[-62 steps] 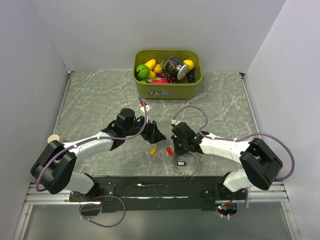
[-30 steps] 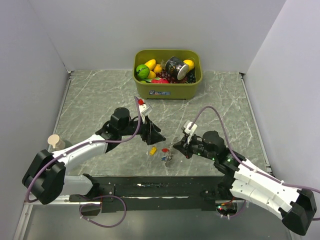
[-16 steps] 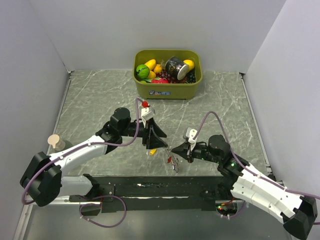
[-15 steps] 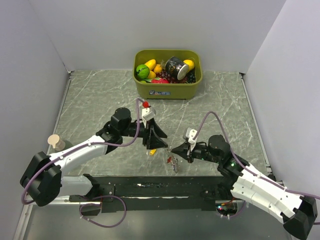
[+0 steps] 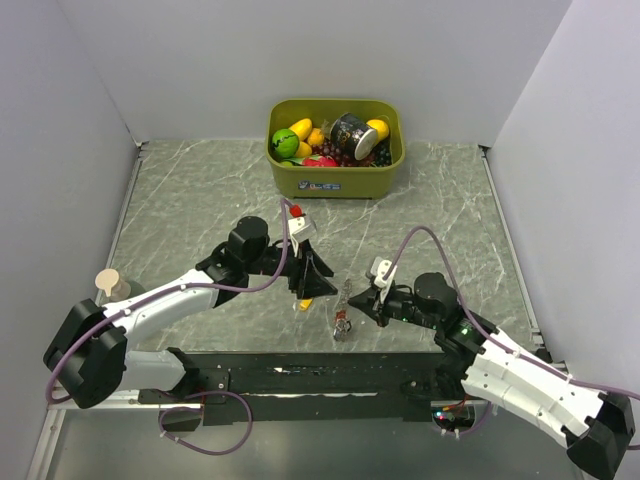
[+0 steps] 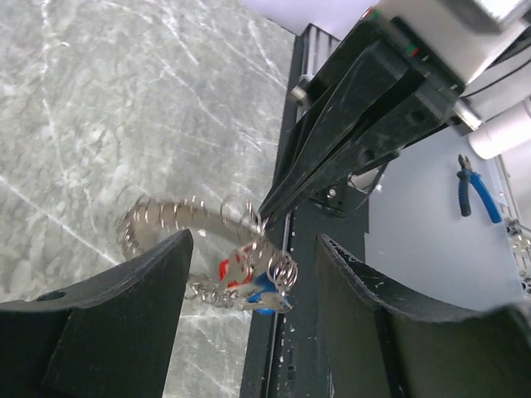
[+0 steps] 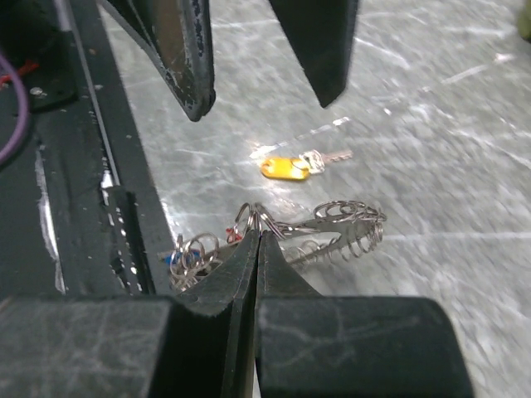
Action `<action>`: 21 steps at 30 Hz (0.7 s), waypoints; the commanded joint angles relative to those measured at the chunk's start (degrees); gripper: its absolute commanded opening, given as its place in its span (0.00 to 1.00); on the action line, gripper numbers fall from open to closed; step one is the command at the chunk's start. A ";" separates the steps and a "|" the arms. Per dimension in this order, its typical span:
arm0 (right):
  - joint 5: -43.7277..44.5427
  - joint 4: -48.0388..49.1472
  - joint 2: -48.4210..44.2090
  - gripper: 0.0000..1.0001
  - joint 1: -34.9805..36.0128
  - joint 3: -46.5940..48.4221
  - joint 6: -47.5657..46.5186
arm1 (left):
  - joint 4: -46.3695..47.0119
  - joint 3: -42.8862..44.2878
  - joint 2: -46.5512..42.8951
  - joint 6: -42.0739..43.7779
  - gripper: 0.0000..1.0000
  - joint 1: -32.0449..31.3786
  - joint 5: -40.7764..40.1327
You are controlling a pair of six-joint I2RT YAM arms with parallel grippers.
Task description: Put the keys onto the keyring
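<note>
The keyring (image 6: 191,214) is at the near edge of the table (image 5: 200,200), just in front of the dark rail, standing on its side rather than lying flat. I cannot tell whether its low edge touches the marble. It stands this way because the right gripper (image 7: 257,238) has its fingers pressed fully together on the coiled rim at the top and holds it up. That presumably presents the ring to the other arm and keeps it from sliding. The red and blue keys (image 6: 249,279) hang in a bunch of small loops at the ring's lower end and seem to be threaded on already. The yellow key (image 7: 284,168) lies loose and flat on the table just beyond the ring, touching nothing. The left gripper (image 7: 264,101) hovers right above that key. Its fingers are spread wide with nothing between them, and they point nearly level toward the ring. This looks like a stance for taking the held ring from the right gripper. Well behind all this, at the far side of the table, sits the green bin (image 5: 335,182) of toy fruit, which has no part in the job.
</note>
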 commanded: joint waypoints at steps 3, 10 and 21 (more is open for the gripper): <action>7.88 -6.30 -3.60 0.00 0.10 6.09 -1.23 | -0.72 1.13 -0.11 1.58 0.66 -0.14 -2.86; 11.40 -8.06 -8.44 0.00 0.10 6.01 -2.02 | -1.94 1.92 0.59 2.46 0.67 -0.14 -3.57; 7.20 -11.30 13.91 0.00 0.10 11.36 -3.52 | -2.21 2.02 0.68 2.64 0.68 -0.14 -3.74</action>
